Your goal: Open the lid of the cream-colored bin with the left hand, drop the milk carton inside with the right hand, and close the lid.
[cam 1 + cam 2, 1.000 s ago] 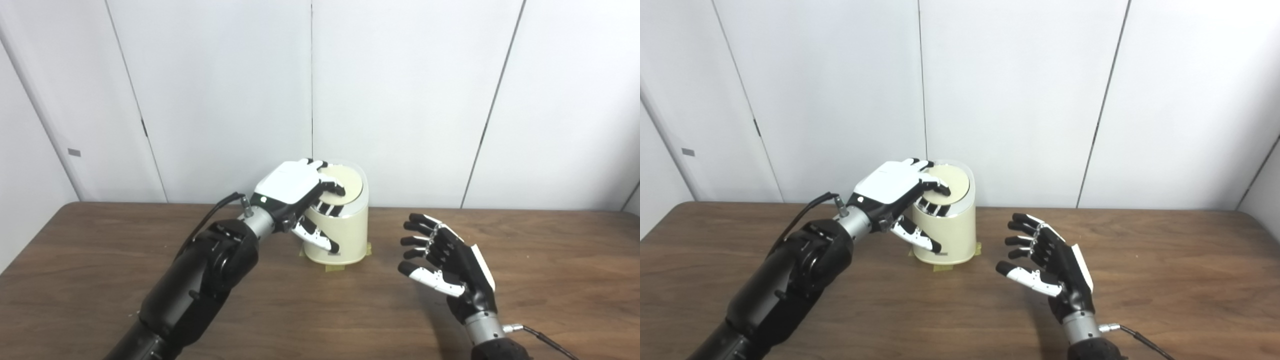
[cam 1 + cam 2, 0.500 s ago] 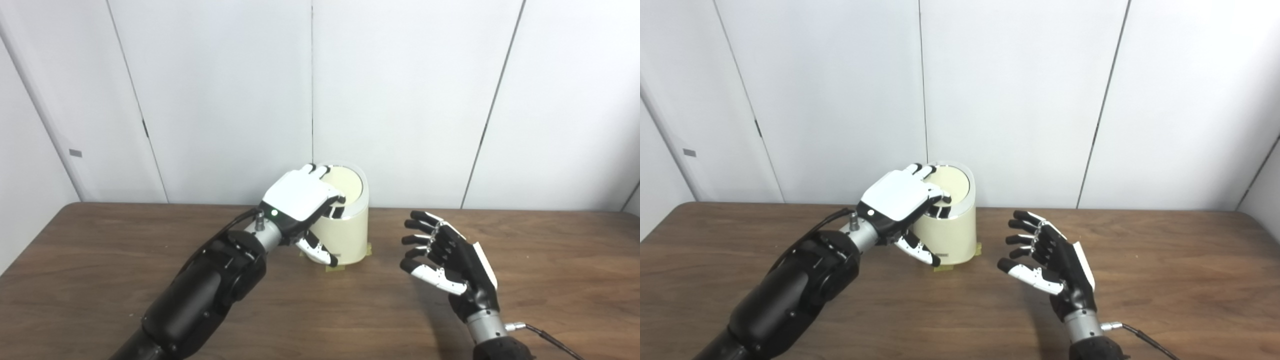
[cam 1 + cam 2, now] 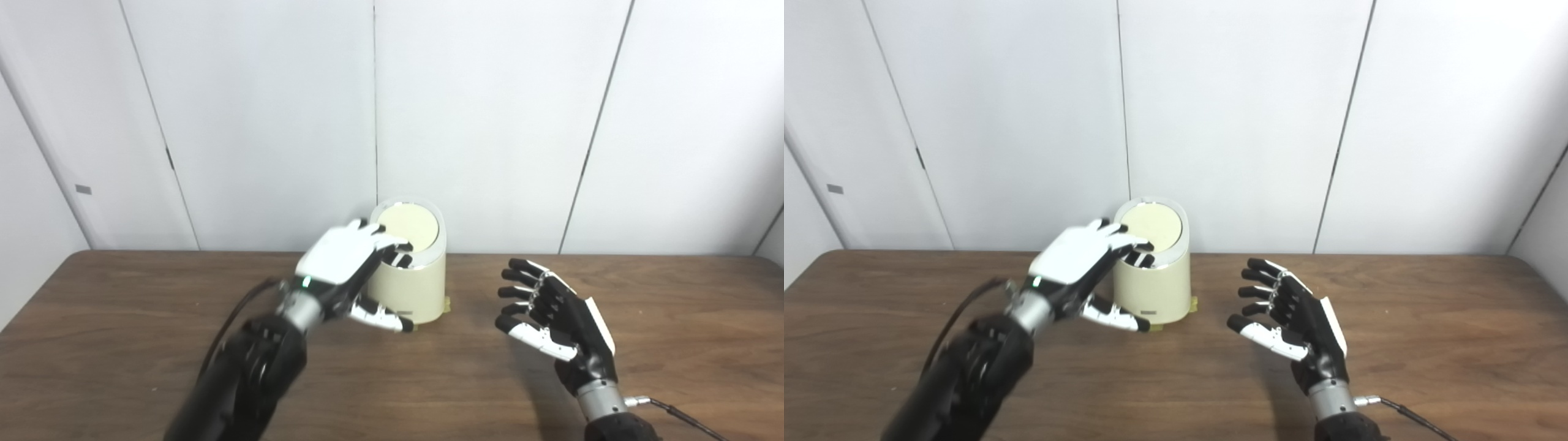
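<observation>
A cream bin (image 3: pixel 410 288) stands on a wooden tabletop (image 3: pixel 122 343) with its round lid (image 3: pixel 408 225) down. The left robot hand (image 3: pixel 343 263), motion-blurred, sits against the bin's left front edge, fingers spread and holding nothing. The right robot hand (image 3: pixel 554 315) hovers to the bin's right, fingers apart and empty.

Dark wooden table (image 3: pixel 122 318) before plain white panelled wall (image 3: pixel 490 122).

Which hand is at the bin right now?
The left hand, with its fingers at the front edge of the bin's lid. The right hand hangs open over the table, apart from the bin, holding nothing.
</observation>
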Robot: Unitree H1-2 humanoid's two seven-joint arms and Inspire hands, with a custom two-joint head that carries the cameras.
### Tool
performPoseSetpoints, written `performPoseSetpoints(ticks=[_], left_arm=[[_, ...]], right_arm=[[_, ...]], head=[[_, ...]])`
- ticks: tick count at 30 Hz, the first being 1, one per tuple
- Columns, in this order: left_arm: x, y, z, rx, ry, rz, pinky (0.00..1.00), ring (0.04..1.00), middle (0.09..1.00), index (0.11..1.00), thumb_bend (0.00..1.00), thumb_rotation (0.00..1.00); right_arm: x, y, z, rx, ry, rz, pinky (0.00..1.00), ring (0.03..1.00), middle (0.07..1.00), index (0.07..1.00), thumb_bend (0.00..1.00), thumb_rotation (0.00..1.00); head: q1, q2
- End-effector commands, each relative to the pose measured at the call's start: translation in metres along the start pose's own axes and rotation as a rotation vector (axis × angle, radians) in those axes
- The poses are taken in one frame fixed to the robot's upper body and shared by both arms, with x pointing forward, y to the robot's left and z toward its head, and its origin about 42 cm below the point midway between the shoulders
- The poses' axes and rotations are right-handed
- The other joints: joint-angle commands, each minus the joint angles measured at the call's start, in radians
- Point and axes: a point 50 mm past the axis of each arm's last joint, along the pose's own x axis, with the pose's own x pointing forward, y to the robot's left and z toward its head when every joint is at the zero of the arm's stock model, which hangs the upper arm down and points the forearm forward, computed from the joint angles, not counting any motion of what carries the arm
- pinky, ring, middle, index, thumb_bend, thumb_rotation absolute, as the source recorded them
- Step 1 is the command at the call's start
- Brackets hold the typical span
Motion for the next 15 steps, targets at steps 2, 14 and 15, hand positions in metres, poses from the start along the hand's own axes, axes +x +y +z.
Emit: performPoseSetpoints(ticks=[2,14,15], left_arm=[[-0.002,0.018,-0.009,-0.119,-0.005,0.196,1.00,0.999,0.991,0.988,0.81,0.34],[-0.072,-0.030,-0.051,-0.955,0.151,0.303,0.67,0.771,0.834,0.881,0.80,0.32],[-0.075,-0.033,-0.052,-0.983,0.150,0.299,0.66,0.753,0.820,0.872,0.81,0.32]], right_arm=[[0.010,0.000,0.017,-0.006,-0.080,0.002,0.52,0.655,0.744,0.738,0.74,0.27],[0.010,-0.007,0.014,-0.052,-0.076,-0.004,0.54,0.656,0.745,0.745,0.77,0.23],[0.009,-0.008,0.014,-0.050,-0.074,-0.003,0.54,0.655,0.744,0.745,0.78,0.23]], head=[[-0.001,0.001],[-0.001,0.007],[-0.002,0.007]])
